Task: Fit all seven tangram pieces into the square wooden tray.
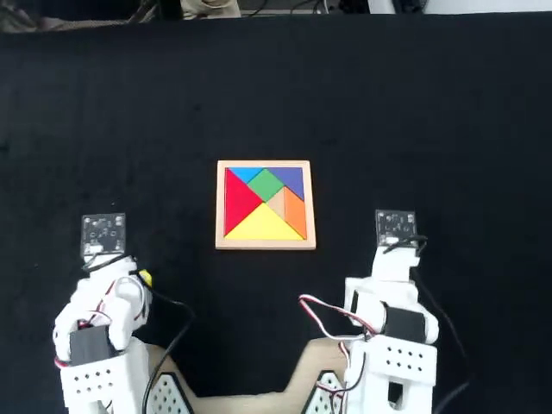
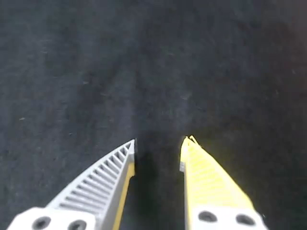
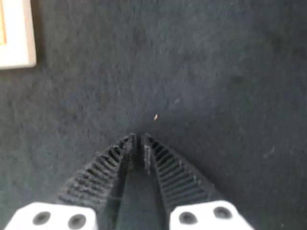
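Seven tangram pieces fill the square wooden tray in the middle of the bench. The left gripper has its fingers a little apart and empty. The right gripper has its fingers pinched together.

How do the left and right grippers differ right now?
The left gripper is open with a clear gap; the right gripper is shut, tips nearly touching. The left has one grey and one yellow finger; the right's fingers are both black. Both hold nothing, over the black cloth.
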You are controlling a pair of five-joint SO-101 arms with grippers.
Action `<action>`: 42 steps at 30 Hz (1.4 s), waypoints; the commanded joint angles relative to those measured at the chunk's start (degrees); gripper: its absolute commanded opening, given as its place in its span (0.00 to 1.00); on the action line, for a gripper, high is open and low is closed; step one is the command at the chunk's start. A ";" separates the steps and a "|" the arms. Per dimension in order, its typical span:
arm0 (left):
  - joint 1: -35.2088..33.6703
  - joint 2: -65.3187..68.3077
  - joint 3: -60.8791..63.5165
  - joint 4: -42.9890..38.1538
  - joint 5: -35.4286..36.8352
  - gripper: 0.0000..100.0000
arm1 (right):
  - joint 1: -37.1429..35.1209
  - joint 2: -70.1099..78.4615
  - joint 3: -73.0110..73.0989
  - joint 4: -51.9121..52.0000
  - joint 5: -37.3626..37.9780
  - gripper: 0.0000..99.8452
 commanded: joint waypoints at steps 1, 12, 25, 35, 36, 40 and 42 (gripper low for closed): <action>-2.42 -0.88 0.57 0.70 -0.53 0.16 | 1.76 -5.05 0.48 1.76 -0.53 0.01; -2.07 -0.88 0.57 0.70 -0.53 0.16 | 6.42 -20.53 1.89 8.79 -0.35 0.01; -2.15 -0.88 0.57 0.70 -0.53 0.16 | 6.42 -21.85 1.80 9.67 -0.26 0.01; -2.15 -0.88 0.57 0.70 -0.53 0.16 | 6.42 -21.85 1.80 9.67 -0.26 0.01; -2.15 -0.88 0.57 0.70 -0.53 0.16 | 6.42 -21.85 1.80 9.67 -0.26 0.01; -2.15 -0.88 0.57 0.70 -0.53 0.16 | 6.42 -21.85 1.80 9.67 -0.26 0.01; -2.15 -0.88 0.57 0.70 -0.53 0.16 | 6.42 -21.85 1.80 9.67 -0.26 0.01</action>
